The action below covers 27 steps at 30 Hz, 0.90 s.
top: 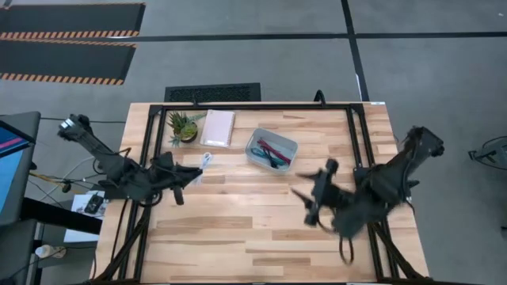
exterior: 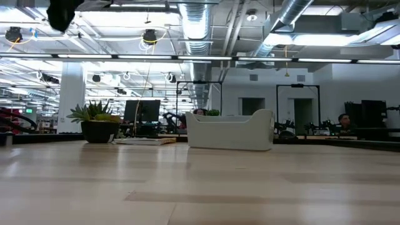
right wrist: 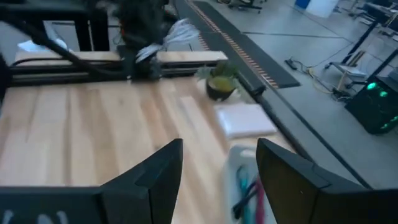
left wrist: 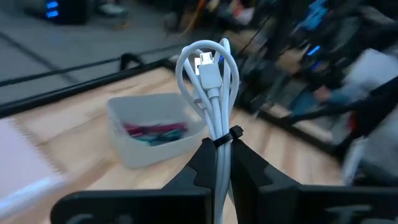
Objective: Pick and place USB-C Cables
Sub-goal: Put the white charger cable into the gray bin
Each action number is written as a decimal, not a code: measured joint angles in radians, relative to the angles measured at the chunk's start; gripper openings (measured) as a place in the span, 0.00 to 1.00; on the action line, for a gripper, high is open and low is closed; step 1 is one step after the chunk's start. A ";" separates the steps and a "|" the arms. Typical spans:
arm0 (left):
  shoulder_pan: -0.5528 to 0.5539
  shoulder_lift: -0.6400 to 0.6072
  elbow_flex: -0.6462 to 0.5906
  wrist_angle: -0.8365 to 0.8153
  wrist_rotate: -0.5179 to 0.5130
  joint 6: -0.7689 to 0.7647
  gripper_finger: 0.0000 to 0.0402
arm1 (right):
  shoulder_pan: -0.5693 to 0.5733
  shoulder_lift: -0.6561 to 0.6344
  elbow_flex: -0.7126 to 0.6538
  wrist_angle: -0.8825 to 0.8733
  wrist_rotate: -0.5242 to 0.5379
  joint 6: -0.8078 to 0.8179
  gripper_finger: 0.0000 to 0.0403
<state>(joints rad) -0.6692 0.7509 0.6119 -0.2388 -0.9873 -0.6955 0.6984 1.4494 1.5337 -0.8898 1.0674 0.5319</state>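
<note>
My left gripper (left wrist: 222, 163) is shut on the white USB-C cable bundle (left wrist: 210, 81), above the table's left part (top: 203, 162), left of the clear tray (top: 272, 150). The tray (left wrist: 149, 127) holds a maroon-pink bundle (left wrist: 152, 129) and a teal one (left wrist: 155, 138), and the high view shows a dark strand (top: 279, 160) there too. My right gripper (top: 310, 207) is open over the table's right part, nearer the near edge than the tray. Its fingers (right wrist: 165, 168) point toward the tray (right wrist: 245, 183) and touch nothing. My left gripper pinches the white bundle between its two fingers at the tied stretch, just beside the black tie (left wrist: 234, 134). The cable runs across the fingers. Its looped end with a connector (left wrist: 208, 70) sticks up from the fingertips. The bundle is lifted clear of the table.
A small green plant (top: 184, 127) and a pale pink notebook (top: 218, 127) sit near the far edge, left of the tray. The low view shows the plant (exterior: 97, 122), the notebook (exterior: 145, 141) and the tray (exterior: 231, 130) in a row. Bare wood lies between both grippers.
</note>
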 joint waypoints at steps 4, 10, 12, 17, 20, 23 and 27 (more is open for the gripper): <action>-0.005 -0.122 -0.237 0.444 0.044 0.175 0.01 | -0.159 -0.085 0.000 0.113 -0.167 -0.231 0.57; 0.016 -0.169 -0.366 0.768 0.114 0.346 0.01 | -0.431 -0.201 -0.197 0.518 -0.636 -0.479 0.57; 0.023 -0.168 -0.366 0.804 0.148 0.380 0.01 | -0.517 -0.224 -0.326 0.722 -0.762 -0.476 0.57; 0.054 -0.122 -0.364 0.865 0.192 0.386 0.01 | -0.646 -0.136 -0.607 1.303 -0.975 -0.346 0.57; 0.086 -0.067 -0.364 0.900 0.227 0.363 0.01 | -0.656 -0.007 -0.645 1.549 -1.022 -0.333 0.57; 0.120 -0.009 -0.364 0.964 0.273 0.365 0.01 | -0.654 0.095 -0.624 1.704 -1.056 -0.364 0.57; 0.164 0.077 -0.363 1.063 0.332 0.387 0.02 | -0.654 0.192 -0.548 1.742 -1.068 -0.372 0.59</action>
<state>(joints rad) -0.5051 0.8279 0.2485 0.8246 -0.6552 -0.3088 0.0444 1.6416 0.9853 0.8526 -0.0010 0.1602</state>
